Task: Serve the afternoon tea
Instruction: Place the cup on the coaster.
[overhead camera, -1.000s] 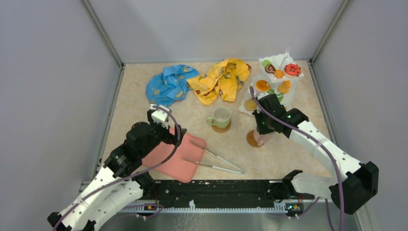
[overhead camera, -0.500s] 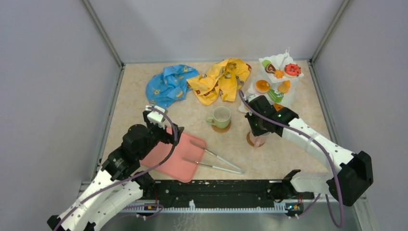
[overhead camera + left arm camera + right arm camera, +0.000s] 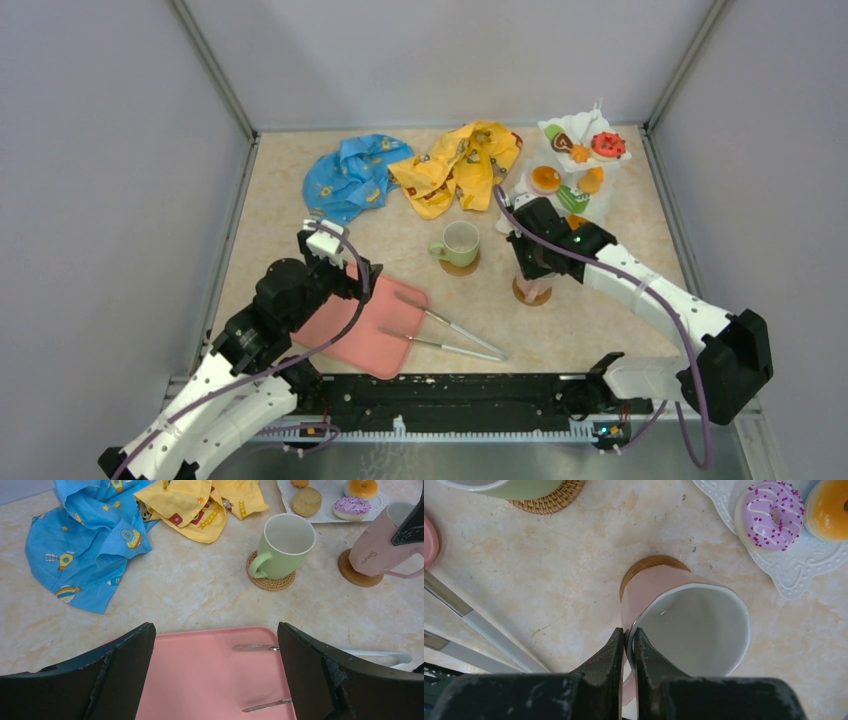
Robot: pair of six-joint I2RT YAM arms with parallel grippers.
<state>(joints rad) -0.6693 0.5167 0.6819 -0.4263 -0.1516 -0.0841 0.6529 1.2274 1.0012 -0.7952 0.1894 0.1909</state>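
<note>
**A:** So, what has changed, starting from the left?

**B:** Very little there. The left hand has only edged a touch leftward. It hangs with its jaws spread wide and nothing in them, above the flat pink rectangular tray. Two slim metal utensils lie across the tray's right edge onto the beige bench. The blue patterned cloth and yellow patterned cloth lie crumpled at the back, just as they were.

**A:** And the middle?

**B:** The pale green ceramic mug stands upright on its round woven brown coaster, already served.

**A:** Then the right side is where things happened.

**B:** Yes. Over the last second the right arm swung its wrist leftward and farther in, then all but stopped. The right hand is pinched narrow on the rim of the pale pink mug with a white inside. One finger is inside the wall and the other outside.

**A:** Where does that mug sit?

**B:** On the round wooden brown coaster, but it leans in the left wrist view. I cannot tell whether its base lies flat yet. It is just beside the white three-tier square stand, whose lowest plate holds a purple sprinkled toy donut.

**A:** Meaning?

**B:** I judge the second mug is nearly placed. It needs levelling before the rim is released.
</note>
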